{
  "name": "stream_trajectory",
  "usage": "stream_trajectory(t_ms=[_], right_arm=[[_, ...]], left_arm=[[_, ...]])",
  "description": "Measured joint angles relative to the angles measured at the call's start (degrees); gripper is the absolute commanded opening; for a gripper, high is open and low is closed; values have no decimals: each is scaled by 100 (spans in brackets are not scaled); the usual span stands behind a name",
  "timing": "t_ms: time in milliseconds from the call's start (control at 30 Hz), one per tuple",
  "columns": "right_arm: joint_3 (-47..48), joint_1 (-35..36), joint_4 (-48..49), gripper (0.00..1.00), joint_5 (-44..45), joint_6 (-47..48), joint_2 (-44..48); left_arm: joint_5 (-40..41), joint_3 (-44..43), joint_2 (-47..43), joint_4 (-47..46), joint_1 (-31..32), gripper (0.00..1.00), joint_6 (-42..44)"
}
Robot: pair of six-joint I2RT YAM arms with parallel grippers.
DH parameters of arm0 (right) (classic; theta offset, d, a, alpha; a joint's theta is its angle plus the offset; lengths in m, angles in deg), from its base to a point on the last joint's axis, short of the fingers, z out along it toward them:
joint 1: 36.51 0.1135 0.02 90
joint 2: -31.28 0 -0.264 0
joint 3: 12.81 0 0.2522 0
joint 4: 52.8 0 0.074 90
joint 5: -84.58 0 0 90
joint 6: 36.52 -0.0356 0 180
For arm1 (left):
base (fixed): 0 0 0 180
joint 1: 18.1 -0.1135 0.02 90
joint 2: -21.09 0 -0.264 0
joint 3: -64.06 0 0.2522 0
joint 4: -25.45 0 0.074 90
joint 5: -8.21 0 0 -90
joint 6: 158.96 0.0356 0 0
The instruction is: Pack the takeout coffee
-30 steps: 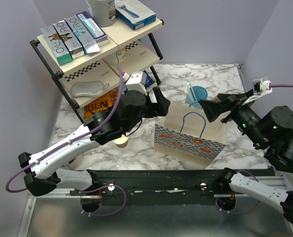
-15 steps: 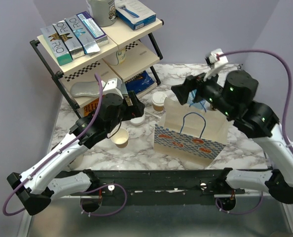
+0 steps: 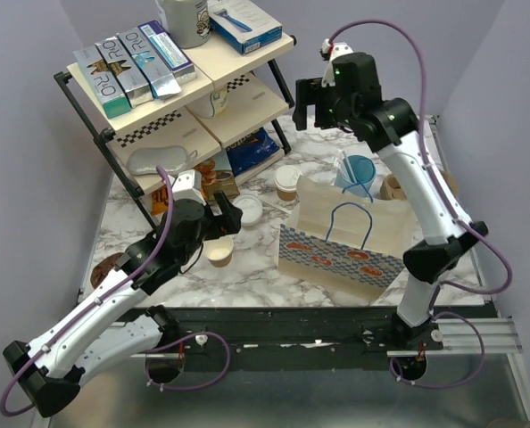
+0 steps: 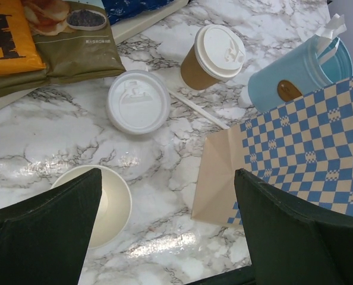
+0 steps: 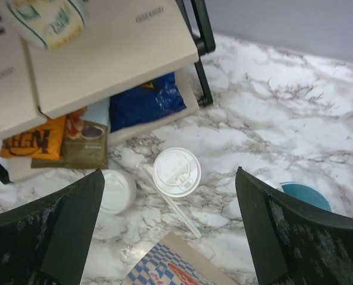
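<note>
The takeout coffee [image 3: 287, 183] is a small tan cup with a white lid, standing upright on the marble behind the bag's left corner [image 4: 212, 56] [image 5: 176, 170]. My right gripper [image 3: 311, 105] [image 5: 169, 172] hangs open high above it, looking down at a slant on the lid. The paper bag [image 3: 345, 236] [image 4: 283, 160] [image 5: 170, 267], blue-checked with handles, stands open in the middle. My left gripper [image 3: 222, 217] [image 4: 167, 175] is open and empty, well above the marble by the lidless tan cup [image 3: 219, 254] [image 4: 111, 205].
A lidded white tub [image 3: 247, 210] [image 4: 138, 102] [image 5: 114, 191] and a clear straw [image 4: 194, 107] [image 5: 176, 205] lie by the coffee. The taller light-blue cup [image 3: 359, 174] [image 4: 295, 74] stands behind the bag. A shelf rack [image 3: 158, 107] with boxes and snack packets fills the back left.
My right arm has swung from the right side up and back-left, over the coffee. My left arm has drawn back toward the near left, uncovering the coffee, tub and lidless cup.
</note>
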Motion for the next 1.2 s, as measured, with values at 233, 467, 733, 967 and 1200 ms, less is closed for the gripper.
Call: stream_trajectory(t_ms=[233, 467, 733, 967, 1200], right_arm=[[275, -245, -433, 95, -350, -31, -1121], [238, -284, -599, 91, -420, -199, -1622], [162, -284, -623, 92, -328, -317, -1585], [-361, -284, -442, 99, 26, -323, -640], [-1204, -426, -39, 100, 1082, -240, 664]], left_arm=[[170, 597, -527, -485, 0, 99, 0], [398, 839, -632, -826, 0, 99, 0], [422, 927, -680, -1029, 0, 99, 83], [72, 901, -546, -1174, -2, 99, 208], [-820, 31, 201, -1211, -2, 99, 278]])
